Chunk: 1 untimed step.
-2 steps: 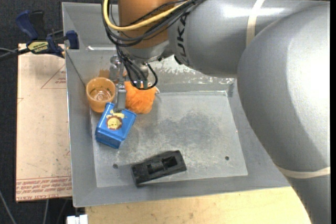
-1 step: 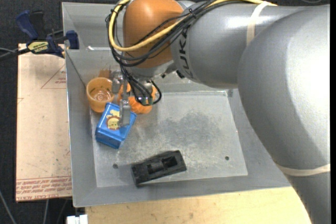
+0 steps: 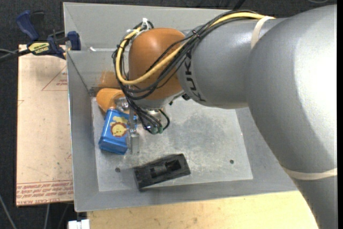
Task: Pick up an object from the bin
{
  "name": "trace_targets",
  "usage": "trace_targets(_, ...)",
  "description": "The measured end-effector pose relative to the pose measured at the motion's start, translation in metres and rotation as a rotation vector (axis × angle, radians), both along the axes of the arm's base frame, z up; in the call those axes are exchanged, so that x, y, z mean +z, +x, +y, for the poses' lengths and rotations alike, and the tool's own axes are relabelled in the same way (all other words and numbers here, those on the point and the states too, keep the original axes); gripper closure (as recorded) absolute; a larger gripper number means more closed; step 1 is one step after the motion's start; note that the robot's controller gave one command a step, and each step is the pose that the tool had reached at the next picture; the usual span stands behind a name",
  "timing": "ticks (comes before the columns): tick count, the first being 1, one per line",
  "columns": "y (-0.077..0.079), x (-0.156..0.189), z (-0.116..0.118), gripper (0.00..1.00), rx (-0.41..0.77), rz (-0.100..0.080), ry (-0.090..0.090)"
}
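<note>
My gripper [image 3: 132,138] is down in the left part of the bin, right at the right-hand edge of a small blue box [image 3: 113,132] with a yellow cartoon figure on it. The box lies flat near the bin's left wall. Just beyond it, against the same wall, sits a rounded orange thing [image 3: 109,97], partly hidden by the robot's wrist. A flat black oblong piece [image 3: 162,171] lies on the floor nearer the front, a short way from the gripper.
The arm comes in from the right and covers the back and right of the bin, with an orange cover and cables over the wrist. Bare grey floor lies to the right of the gripper and of the black piece.
</note>
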<state>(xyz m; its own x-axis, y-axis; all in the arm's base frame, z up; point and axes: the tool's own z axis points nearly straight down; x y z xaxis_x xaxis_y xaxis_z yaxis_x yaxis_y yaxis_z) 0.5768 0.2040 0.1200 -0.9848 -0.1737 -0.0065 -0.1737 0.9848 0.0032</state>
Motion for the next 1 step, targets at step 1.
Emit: trace_targets(1, 0.0364, -0.0208, 0.0156, 1.0, 0.259, -0.028, 0.01)
